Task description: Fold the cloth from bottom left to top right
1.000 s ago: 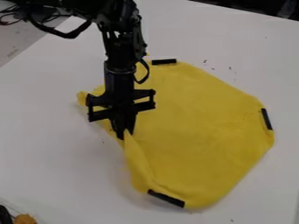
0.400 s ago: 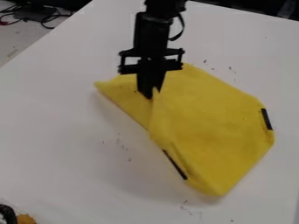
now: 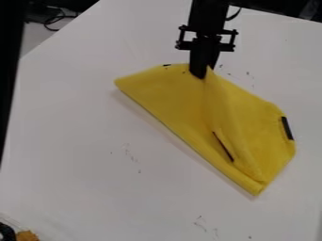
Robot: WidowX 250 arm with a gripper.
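Note:
The black gripper (image 3: 202, 76) hangs over the upper edge of the yellow cloth (image 3: 170, 101), shut on a pinched part of it. From the fingertips a raised ridge of cloth runs down toward the lower right. The cloth's lower-left side is doubled over, leaving a straight diagonal crease from the left corner to the bottom corner. Black strips show on it: one at the right edge, one beside the ridge, and a small one at the top left edge.
The white table (image 3: 82, 155) surrounds the cloth, with small dark specks on it. An orange-brown object (image 3: 26, 236) lies at the bottom left corner. Cables (image 3: 60, 19) show beyond the table at the upper left. A dark vertical shape runs along the left edge.
The gripper has moved up and to the right, drawing the held cloth with it. The lower-left part of the cloth has come off the table and folded over toward the upper right.

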